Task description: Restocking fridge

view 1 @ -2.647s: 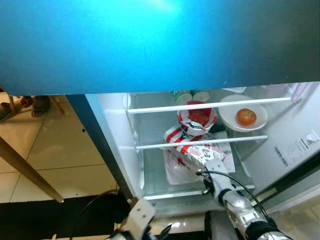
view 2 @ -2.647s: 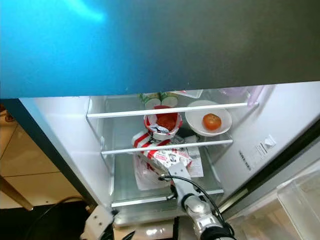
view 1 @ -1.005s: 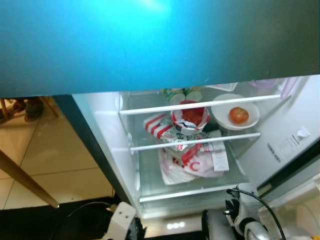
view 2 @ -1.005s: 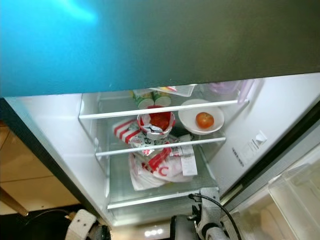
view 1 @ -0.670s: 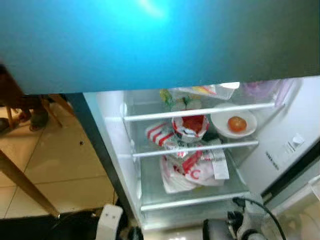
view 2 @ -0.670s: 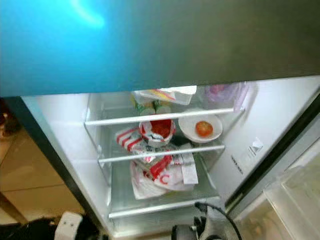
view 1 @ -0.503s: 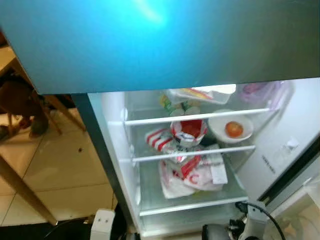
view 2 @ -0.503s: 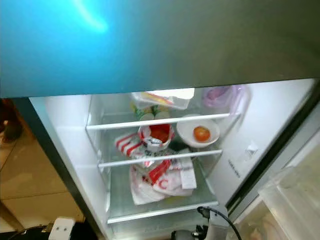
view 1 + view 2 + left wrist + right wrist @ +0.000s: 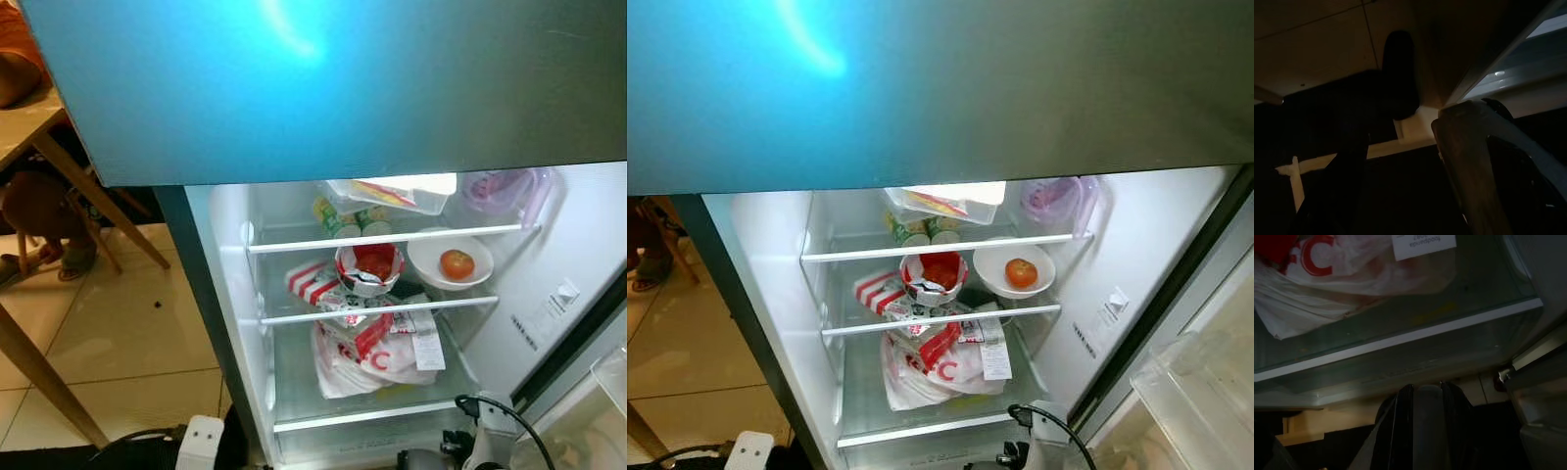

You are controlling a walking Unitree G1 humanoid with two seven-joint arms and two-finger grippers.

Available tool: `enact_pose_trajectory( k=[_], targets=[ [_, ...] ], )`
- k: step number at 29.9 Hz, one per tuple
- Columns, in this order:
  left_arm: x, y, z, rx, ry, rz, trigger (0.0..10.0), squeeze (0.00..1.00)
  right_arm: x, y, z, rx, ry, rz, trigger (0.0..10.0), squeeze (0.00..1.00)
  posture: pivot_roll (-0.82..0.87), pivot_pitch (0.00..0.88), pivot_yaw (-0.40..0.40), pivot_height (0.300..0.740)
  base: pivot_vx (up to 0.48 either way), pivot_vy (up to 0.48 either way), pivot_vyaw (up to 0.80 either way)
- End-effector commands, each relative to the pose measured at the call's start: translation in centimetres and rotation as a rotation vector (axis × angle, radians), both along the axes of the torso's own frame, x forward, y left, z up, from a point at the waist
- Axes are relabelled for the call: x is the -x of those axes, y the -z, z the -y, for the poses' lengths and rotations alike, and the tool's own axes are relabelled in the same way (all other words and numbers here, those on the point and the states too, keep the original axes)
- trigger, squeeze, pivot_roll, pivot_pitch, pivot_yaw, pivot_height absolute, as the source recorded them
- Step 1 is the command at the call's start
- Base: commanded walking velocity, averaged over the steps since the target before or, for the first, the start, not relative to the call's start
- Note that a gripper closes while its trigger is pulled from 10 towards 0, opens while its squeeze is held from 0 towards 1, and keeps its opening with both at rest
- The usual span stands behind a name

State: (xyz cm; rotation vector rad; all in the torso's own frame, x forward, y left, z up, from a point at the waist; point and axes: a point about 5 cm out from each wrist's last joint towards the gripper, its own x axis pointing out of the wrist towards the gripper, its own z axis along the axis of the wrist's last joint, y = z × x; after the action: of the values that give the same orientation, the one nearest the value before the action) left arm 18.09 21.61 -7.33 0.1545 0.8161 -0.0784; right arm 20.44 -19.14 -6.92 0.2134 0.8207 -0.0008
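Fridge (image 9: pixel 230 323) holds one tomato (image 9: pixel 457 263) — two cans (image 9: pixel 348 221).

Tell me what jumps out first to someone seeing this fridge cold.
The open, lit fridge interior draws the eye: a white bowl holding a red tomato sits on the middle shelf, right side. Beside it stands a red-and-white paper bucket, and below lies a white bag with red letters on the lower glass shelf. The right gripper hangs low, just outside that shelf's front edge.
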Motion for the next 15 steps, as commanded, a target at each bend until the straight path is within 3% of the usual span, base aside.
enact_pose_trajectory(
  k=[1, 9, 15],
  targets=[
    [0.0, 0.2, 0.4, -0.009, 0.004, -0.021, 10.0, 0.0, -0.3, -0.1, -0.2, 0.01, -0.01, 0.001, 10.0, 0.0, 0.02, 0.0, -0.023, 0.594, 0.0, 0.0, 0.0],
    [0.4, 0.6, 1.1, -0.011, 0.006, -0.042, 10.0, 0.0, -0.3, 0.0, -0.4, 0.016, -0.02, -0.01, 10.0, 0.0, 0.01, 0.0, -0.019, 0.634, 0.0, 0.0, 0.0],
    [1.0, 0.9, 1.3, -0.009, -0.003, -0.046, 10.0, 0.0, -0.3, 0.0, -0.5, 0.033, -0.037, -0.024, 10.0, 0.0, 0.01, 0.0, -0.02, 0.634, 0.0, 0.0, 0.0]
  ],
)
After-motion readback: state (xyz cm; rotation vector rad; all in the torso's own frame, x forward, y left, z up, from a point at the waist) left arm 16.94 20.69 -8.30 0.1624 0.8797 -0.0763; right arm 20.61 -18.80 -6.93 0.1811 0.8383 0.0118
